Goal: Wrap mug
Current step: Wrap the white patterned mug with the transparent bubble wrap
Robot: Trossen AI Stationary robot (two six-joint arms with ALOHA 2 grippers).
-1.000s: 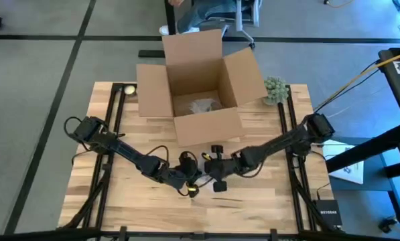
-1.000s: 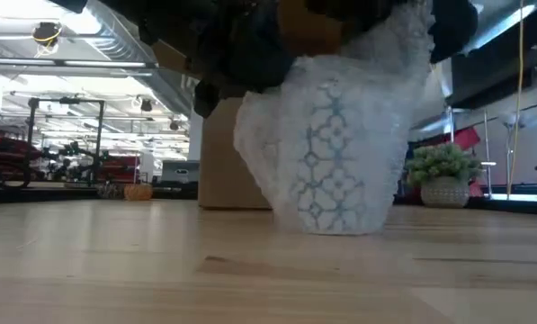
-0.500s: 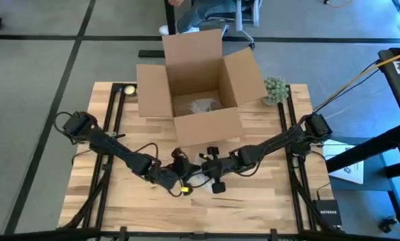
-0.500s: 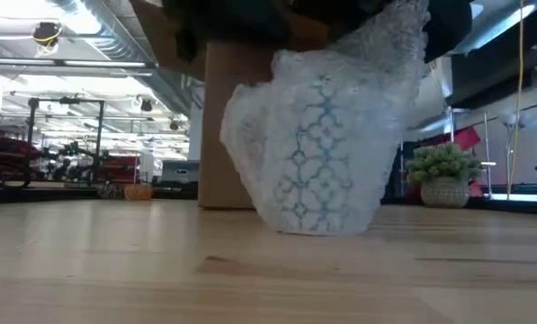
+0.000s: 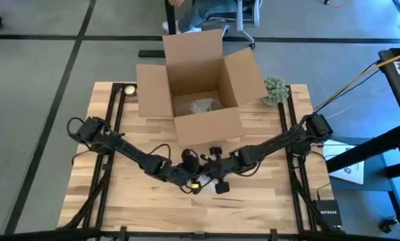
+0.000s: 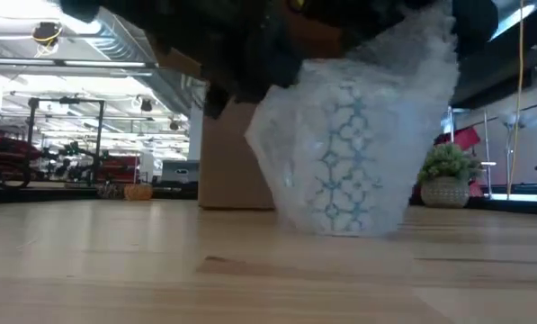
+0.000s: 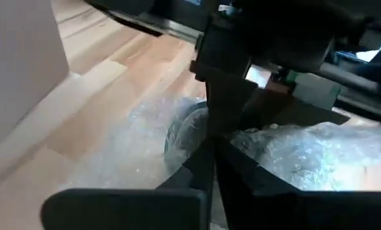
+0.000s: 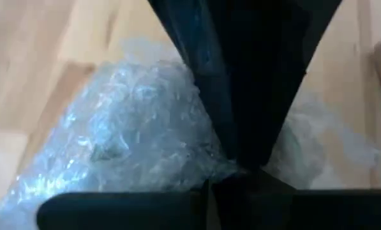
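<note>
The right jaws (image 8: 241,167) are pressed together, pinching a gathered fold of bubble wrap (image 8: 139,121) at the top of the bundle. The left jaws (image 7: 209,150) are likewise closed on the wrap from the opposite side, their tips meeting at the crinkled plastic. Between the two arms, the mug (image 6: 349,157), white with a blue pattern, sits inside the bubble wrap and rests on the bench (image 6: 115,270), slightly tilted. From above, both grippers meet near the middle of the bench, just in front of the open cardboard box (image 5: 198,84), with the left arm (image 5: 129,155) reaching in from the left edge and the right arm (image 5: 280,142) from the right. A small potted plant (image 5: 275,89) stands to the right of the box, and a small round object (image 5: 128,89) lies at its left.
</note>
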